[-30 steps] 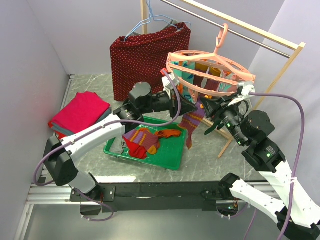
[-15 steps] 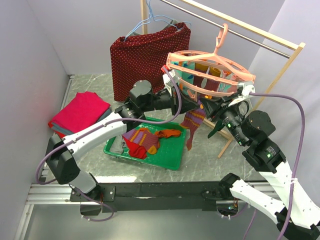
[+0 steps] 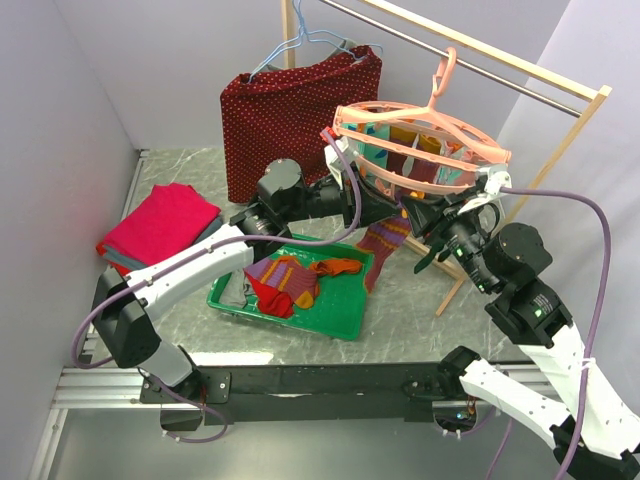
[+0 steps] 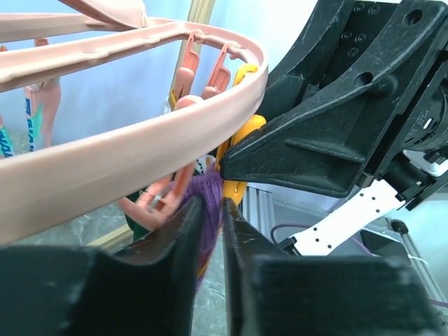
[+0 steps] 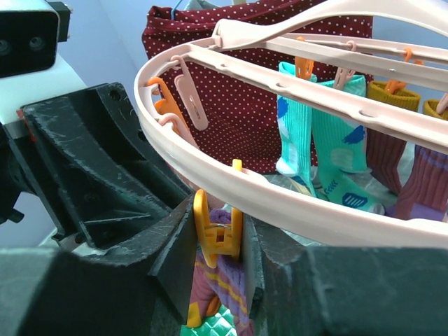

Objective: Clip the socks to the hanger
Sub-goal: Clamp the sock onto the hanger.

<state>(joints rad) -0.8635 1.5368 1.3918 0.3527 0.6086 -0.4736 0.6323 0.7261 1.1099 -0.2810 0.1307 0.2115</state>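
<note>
- nearest to me, the green tray (image 3: 345, 325) sits on the table with a loose heap of socks (image 3: 285, 282) in it.
- just past it, the striped sock (image 3: 383, 250) hangs below the front rim of the hanger (image 5: 294, 203), cuff up and toe down. its long axis slants down and left, with the toe end by the tray's right rim.
- my left gripper (image 4: 213, 213) reaches in from the left, under the ring. its jaws leave only a narrow slit and the purple cuff sits in it, but i cannot tell whether they are pinching it.
- my right gripper (image 5: 218, 231) comes in from the right, and its jaws are closed on the yellow clip (image 5: 208, 241). they press both sides of the clip, and the purple cuff shows at it.
- the hanger hangs hook-up from the rail. its oval ring lies roughly flat, with its long axis running left to right.
- a teal sock (image 5: 308, 140) and darker ones are already pegged further back on the ring.
- the dark-red dotted cloth (image 3: 290, 110) hangs furthest back.
- compared with a second ago, my left wrist sits slightly higher and closer to the ring. the sock's toe has swung a little left, and the right arm and hanger look unmoved.
</note>
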